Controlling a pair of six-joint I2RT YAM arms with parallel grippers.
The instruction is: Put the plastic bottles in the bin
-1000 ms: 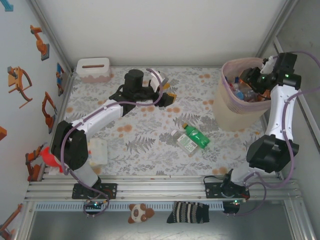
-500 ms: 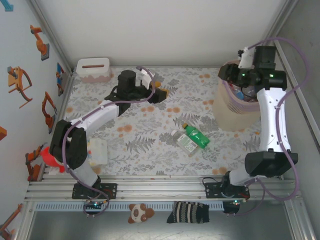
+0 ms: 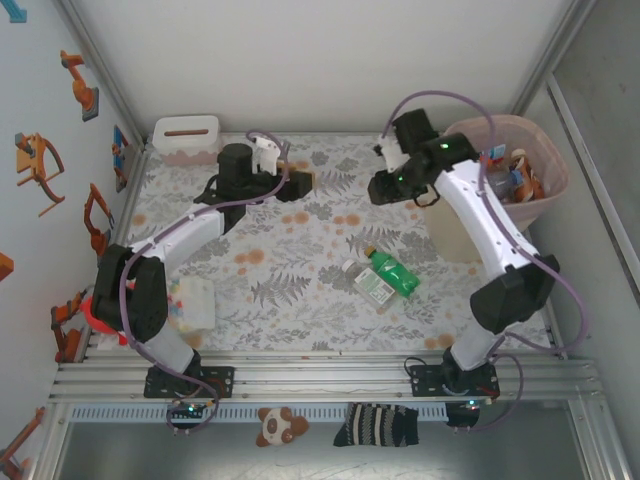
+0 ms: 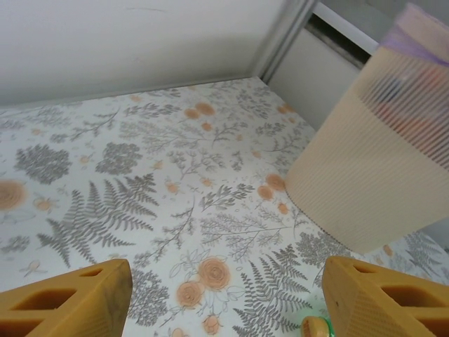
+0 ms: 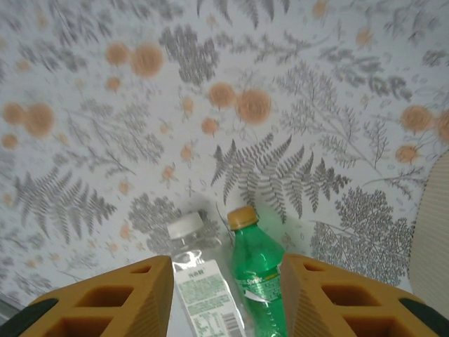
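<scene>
A green bottle (image 3: pixel 393 272) with an orange cap and a clear bottle (image 3: pixel 368 285) with a white cap lie side by side on the floral mat. The beige bin (image 3: pixel 553 185) with its pink liner stands at the back right, holding several bottles (image 3: pixel 512 176). My right gripper (image 3: pixel 385 188) hangs open over the mat left of the bin. Between its fingers, far below, I see the green bottle (image 5: pixel 259 281) and the clear bottle (image 5: pixel 200 284). My left gripper (image 3: pixel 300 182) is open and empty near the back middle, facing the bin (image 4: pixel 372 161).
A white-and-pink tissue box (image 3: pixel 187 138) sits at the back left corner. A clear boxy container (image 3: pixel 195 303) stands at the near left by the left arm's base. A striped sock (image 3: pixel 375 425) and a plush toy (image 3: pixel 280 425) lie beyond the front rail.
The right arm has swung out of the bin and leftwards over the mat. The left gripper has drawn back a little toward the far left.
</scene>
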